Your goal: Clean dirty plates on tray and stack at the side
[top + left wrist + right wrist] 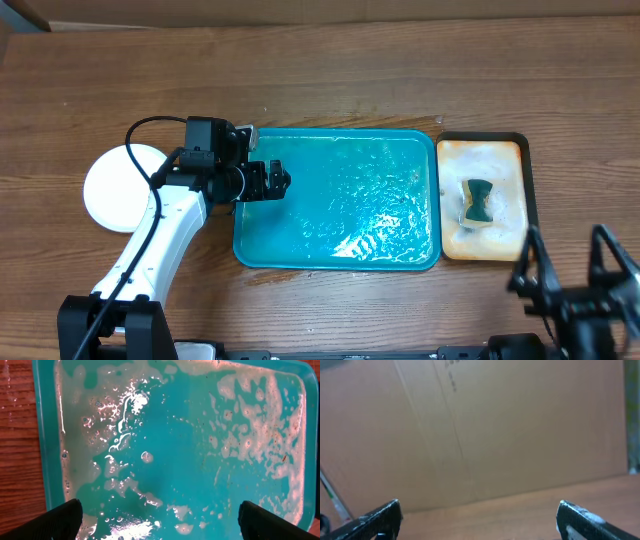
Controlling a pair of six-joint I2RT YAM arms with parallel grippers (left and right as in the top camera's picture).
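Left arm: white-cased, reaching from the near-left table corner up and rightward, wrist bent so the left gripper (277, 180) hangs over the left margin of the tray (340, 200). Its jaws are spread wide, with nothing between them; in the wrist view both black fingertips (62, 519) frame the wet tray (200, 460) below. Right gripper (568, 262): moving at the near-right table edge, well apart from the tray, jaws likewise spread and unloaded, with a plain brown wall behind them in the wrist view (485, 520). Tray: large teal plastic rectangle, rounded corners, glossy, filmed with foam patches and droplets. Plates (112, 190): white, round, flat, lying on the wooden table (330, 80) left of the tray, behind the left arm; number in the pile not readable. Small black-rimmed tray (500, 150): just right of the teal one, cream interior stained orange, holding a small dark-green item (480, 200).
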